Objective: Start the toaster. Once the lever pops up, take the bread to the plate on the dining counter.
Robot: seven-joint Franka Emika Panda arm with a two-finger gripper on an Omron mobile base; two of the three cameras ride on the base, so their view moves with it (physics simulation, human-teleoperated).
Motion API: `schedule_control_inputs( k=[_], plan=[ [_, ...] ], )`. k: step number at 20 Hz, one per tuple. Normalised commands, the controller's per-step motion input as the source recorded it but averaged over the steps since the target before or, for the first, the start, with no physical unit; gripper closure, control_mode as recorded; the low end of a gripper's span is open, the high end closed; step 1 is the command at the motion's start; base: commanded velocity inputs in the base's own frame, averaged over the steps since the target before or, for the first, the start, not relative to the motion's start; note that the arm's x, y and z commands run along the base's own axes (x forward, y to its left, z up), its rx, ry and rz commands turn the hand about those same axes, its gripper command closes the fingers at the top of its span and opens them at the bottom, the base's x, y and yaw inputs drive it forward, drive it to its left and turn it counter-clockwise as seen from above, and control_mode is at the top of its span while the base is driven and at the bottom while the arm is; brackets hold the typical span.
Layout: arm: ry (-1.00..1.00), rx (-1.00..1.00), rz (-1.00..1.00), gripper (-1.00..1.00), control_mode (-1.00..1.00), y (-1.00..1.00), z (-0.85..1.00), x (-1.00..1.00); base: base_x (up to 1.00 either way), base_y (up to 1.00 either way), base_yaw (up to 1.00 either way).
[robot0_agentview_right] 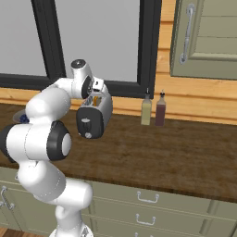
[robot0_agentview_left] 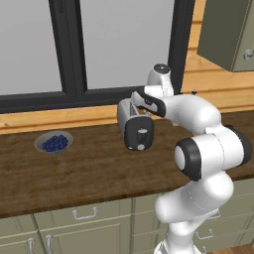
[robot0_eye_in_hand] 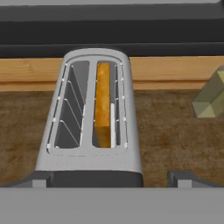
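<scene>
The bread sits in the right slot of the toaster on the worktop. The gripper hangs over it, released and empty. It should descend at 6 o'clock onto the lever. One toaster, one slice, two bottles, one berry bowl.

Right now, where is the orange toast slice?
The thin orange-tan bread slice stands in the right-hand slot of the silver-grey metal toaster in the hand view, on the dark wood worktop.

Both base views look forward and down at the desk from behind, sharing the toaster; the hand view looks closely, at a slant, forward and down, into it.
</scene>
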Motion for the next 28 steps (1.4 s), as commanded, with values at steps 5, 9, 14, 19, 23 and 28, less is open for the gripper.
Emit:
schedule_control_inputs(
  k=[5,9,14,19,23,28],
  plan=[
    [0.00,-0.02,0.00,-1.00,-1.00,0.04,-0.18,0.00,0.00,0.00,0.00],
    [-0.03,0.00,0.00,-1.00,-1.00,0.04,-0.17,0.00,0.00,0.00,0.00],
    [-0.05,0.00,0.00,-1.00,-1.00,0.00,-0.10,0.06,0.00,0.00,0.00],
    [-0.07,0.00,0.00,-1.00,-1.00,0.00,0.00,0.08,0.00,0.00,0.00],
    [-0.05,0.00,0.00,-1.00,-1.00,0.00,0.00,0.11,0.00,0.00,0.00],
    [-0.03,0.00,0.00,-1.00,-1.00,0.00,0.00,0.15,0.00,0.00,0.00]
  ],
)
